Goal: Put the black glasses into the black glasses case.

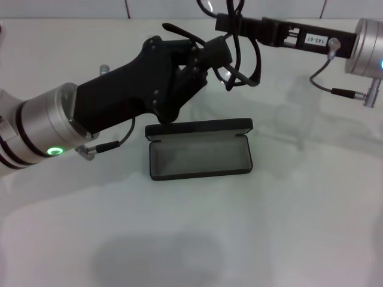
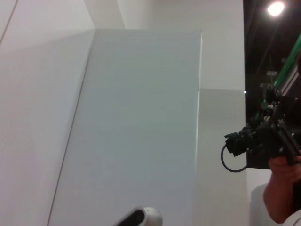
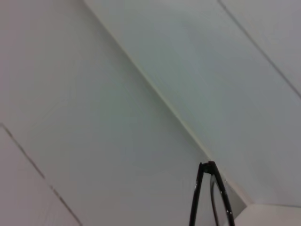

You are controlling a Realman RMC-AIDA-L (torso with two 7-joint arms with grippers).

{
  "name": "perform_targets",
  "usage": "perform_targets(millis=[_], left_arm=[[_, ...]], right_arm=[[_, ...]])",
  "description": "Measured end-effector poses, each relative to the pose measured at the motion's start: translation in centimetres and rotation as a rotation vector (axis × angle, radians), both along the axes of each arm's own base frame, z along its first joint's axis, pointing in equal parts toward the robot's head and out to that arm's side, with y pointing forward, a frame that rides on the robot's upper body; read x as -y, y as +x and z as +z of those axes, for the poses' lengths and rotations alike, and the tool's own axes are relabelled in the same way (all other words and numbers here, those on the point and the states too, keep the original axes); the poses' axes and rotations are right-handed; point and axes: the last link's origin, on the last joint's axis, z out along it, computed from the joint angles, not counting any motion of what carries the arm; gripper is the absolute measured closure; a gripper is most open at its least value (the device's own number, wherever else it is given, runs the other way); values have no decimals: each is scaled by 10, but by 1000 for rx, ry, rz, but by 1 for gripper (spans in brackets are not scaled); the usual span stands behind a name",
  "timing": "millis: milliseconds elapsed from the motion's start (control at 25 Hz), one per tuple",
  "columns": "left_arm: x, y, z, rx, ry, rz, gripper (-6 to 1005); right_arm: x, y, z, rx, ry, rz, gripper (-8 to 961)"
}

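Observation:
The black glasses (image 1: 238, 67) hang in the air above and behind the black glasses case (image 1: 200, 156), between my two grippers. My left gripper (image 1: 210, 57) reaches in from the left and is shut on the frame. My right gripper (image 1: 222, 23) comes in from the right, its tip right at the upper part of the glasses. One edge of the glasses (image 3: 210, 195) shows in the right wrist view. The case lies open on the white table, grey lining up, lid (image 1: 199, 130) standing at the back, and nothing lies in it.
The white table (image 1: 287, 227) stretches around the case. A white tiled wall (image 1: 149, 7) runs along the back. The left wrist view shows white panels, a camera rig (image 2: 263, 136) and a person's hand (image 2: 282, 188) far off.

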Motion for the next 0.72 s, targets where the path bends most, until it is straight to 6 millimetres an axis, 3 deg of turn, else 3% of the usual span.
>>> perform_targets(millis=[720], left_arm=[[-3,-2,-3,-2,-5,38,976]], right_arm=[[24,-2,-4,59,-71,178,837]])
